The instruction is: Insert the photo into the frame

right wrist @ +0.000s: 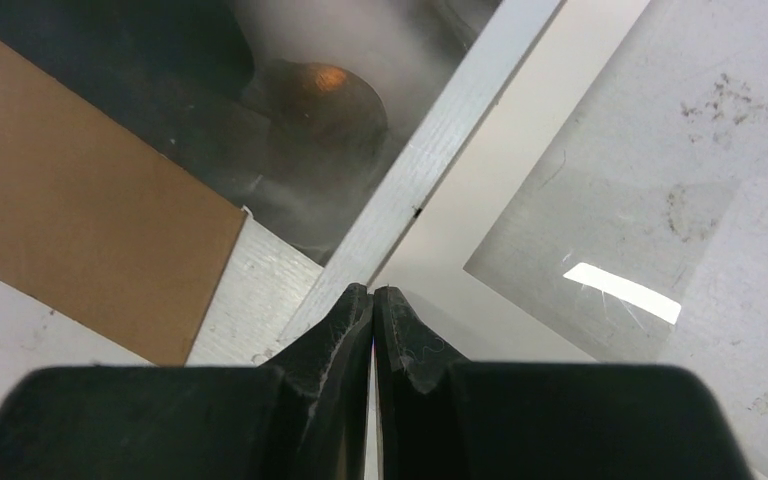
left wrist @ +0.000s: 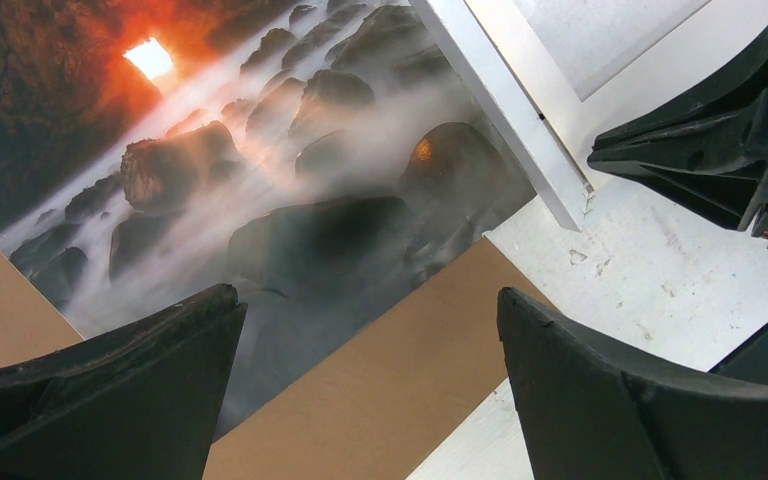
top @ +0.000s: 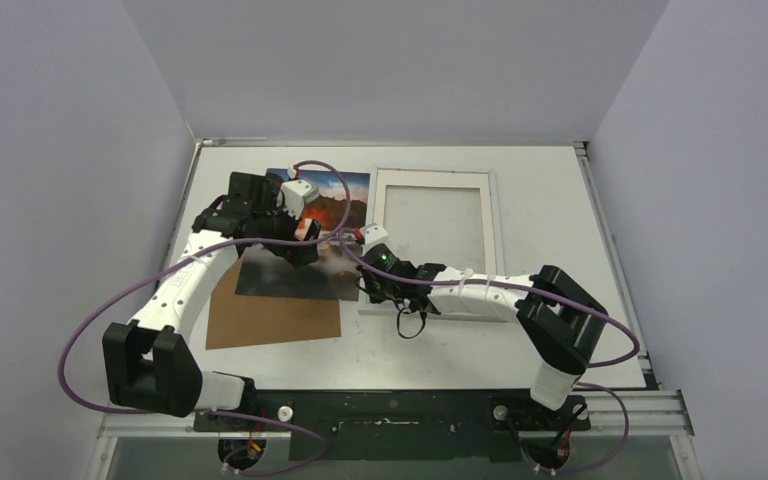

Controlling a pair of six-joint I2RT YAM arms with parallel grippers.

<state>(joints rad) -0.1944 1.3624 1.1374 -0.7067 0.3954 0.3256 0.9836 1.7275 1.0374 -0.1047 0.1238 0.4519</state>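
Observation:
The photo, a glossy print of dark rocks, mist and an orange glow, lies flat left of centre, partly on a brown backing board. My left gripper hovers over it, open and empty. In the left wrist view the left gripper spans the photo edge and the board. The white frame lies to the right, and the photo's right edge runs up to its left rail. My right gripper is shut and holds nothing, its tips over that rail near the frame's near-left corner.
The right gripper's black body sits close beside the left gripper. White table stretches right of the frame. Grey walls enclose the table on three sides. Purple cables loop from both arms.

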